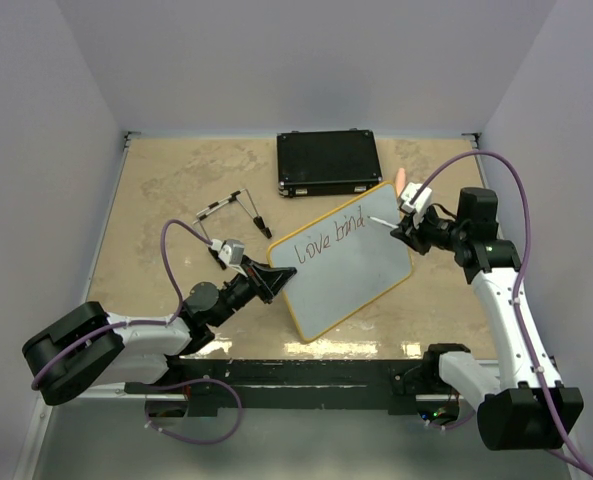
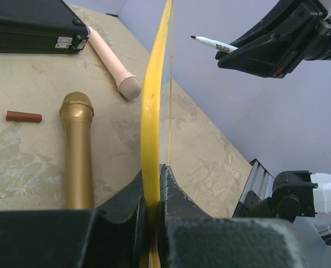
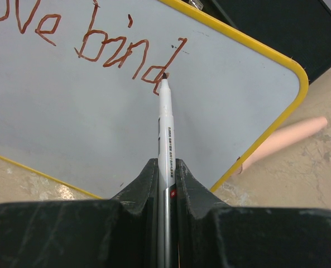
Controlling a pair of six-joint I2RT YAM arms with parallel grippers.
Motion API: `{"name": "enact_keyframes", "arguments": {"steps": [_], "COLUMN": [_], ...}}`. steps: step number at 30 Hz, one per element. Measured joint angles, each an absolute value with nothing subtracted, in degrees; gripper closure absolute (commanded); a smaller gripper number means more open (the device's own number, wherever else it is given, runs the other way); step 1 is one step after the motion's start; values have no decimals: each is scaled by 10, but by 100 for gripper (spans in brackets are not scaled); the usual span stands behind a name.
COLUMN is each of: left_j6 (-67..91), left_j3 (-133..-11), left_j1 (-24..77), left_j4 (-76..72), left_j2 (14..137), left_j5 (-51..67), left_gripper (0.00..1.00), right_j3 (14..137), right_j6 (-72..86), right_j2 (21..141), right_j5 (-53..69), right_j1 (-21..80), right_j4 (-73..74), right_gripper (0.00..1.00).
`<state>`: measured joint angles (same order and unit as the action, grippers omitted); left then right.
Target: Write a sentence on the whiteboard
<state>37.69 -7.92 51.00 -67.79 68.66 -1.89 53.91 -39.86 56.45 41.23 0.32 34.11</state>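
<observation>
The whiteboard (image 1: 351, 270), pale grey with a yellow frame, is held at its left edge by my left gripper (image 1: 273, 282), which is shut on the frame (image 2: 153, 111); its fingers (image 2: 179, 192) pinch the yellow rim. The sentence (image 1: 328, 238) reads "love bind" in slanted dark-red script (image 3: 104, 53). My right gripper (image 1: 404, 232) is shut on a white marker (image 3: 166, 128). The marker's tip is a little off the board, just right of the "d". From the left wrist view the marker (image 2: 212, 43) points toward the board's face.
A black case (image 1: 328, 163) lies behind the board. A gold microphone (image 2: 77, 145), a pink microphone (image 2: 112, 61) and a small red-brown cap (image 2: 24, 116) lie on the table beyond the board. A black-and-white stand lies at centre left.
</observation>
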Motion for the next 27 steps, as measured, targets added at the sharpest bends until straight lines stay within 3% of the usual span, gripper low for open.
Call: {"name": "enact_keyframes", "arguments": {"steps": [27], "left_j6": [377], "left_j3": [-79], "left_j1": [510], "left_j4": [-677], "left_j2": [686], "left_j5": [-19], "left_gripper": [100], "right_j3": [539], "right_j6": [-417], "right_j2": [562], "right_j5": [380], "right_j1": [3], "right_j4": [354], "right_gripper": [100]}}
